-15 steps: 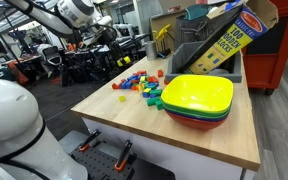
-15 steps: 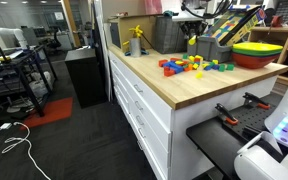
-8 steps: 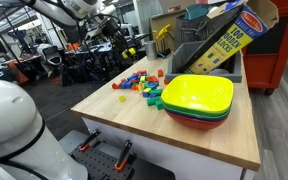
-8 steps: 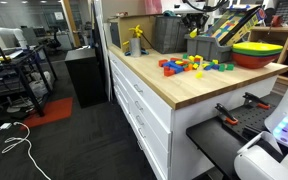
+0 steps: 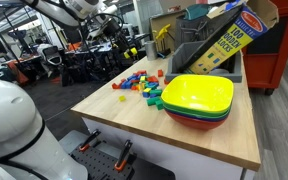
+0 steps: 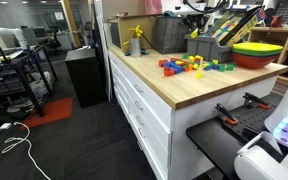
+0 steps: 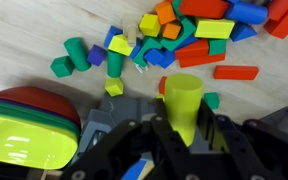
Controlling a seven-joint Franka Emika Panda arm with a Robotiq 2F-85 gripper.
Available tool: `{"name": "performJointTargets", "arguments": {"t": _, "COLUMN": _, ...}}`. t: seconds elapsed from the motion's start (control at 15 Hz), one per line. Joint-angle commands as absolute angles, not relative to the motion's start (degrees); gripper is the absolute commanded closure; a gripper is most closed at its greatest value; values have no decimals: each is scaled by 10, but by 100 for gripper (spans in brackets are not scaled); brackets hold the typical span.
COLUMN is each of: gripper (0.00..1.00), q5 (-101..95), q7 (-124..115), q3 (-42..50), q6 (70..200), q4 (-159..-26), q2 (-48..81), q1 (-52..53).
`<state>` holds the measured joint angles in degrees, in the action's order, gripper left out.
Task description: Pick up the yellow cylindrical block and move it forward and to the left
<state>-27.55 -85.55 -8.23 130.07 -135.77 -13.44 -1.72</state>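
My gripper (image 7: 184,135) is shut on the yellow cylindrical block (image 7: 183,100), which is tilted between the fingers. The wrist view looks down past it onto the pile of coloured blocks (image 7: 184,40) on the wooden table (image 7: 44,40). In both exterior views the gripper (image 5: 129,46) (image 6: 192,32) hangs above the far side of the block pile (image 5: 139,85) (image 6: 189,65), clear of the tabletop. A bit of yellow shows at its tips in an exterior view (image 5: 132,52).
A stack of bowls with a yellow-green one on top (image 5: 197,100) (image 6: 259,50) (image 7: 24,125) stands beside the pile. A grey bin (image 5: 199,55) and a blocks box (image 5: 229,40) stand behind. A yellow object (image 6: 135,40) stands at the table's back edge. The table edge (image 5: 134,125) is near.
Over the last second the arm swung towards the grey bin with the yellow cylinder held above the pile. In the last half second it moved only a little.
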Motion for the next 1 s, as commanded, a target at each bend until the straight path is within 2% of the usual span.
{"name": "performJointTargets", "arguments": {"t": 0.0, "gripper": 92, "q5": -300, "q7": -840, "q3": -68, "q6": 1309, "q4": -1342, "q2": -112, "q1": -32}}
{"name": "performJointTargets", "arguments": {"t": 0.2, "gripper": 92, "q5": -295, "q7": -847, "q3": -64, "q6": 1301, "q4": -1353, "q2": -117, "q1": -28}}
{"name": "performJointTargets", "arguments": {"t": 0.27, "gripper": 67, "q5": -295, "q7": -846, "q3": -60, "q6": 1301, "q4": -1352, "q2": -113, "q1": -30}}
{"name": "performJointTargets", "arguments": {"t": 0.93, "gripper": 67, "q5": -295, "q7": -846, "q3": -63, "q6": 1301, "q4": -1352, "q2": -111, "q1": -26}}
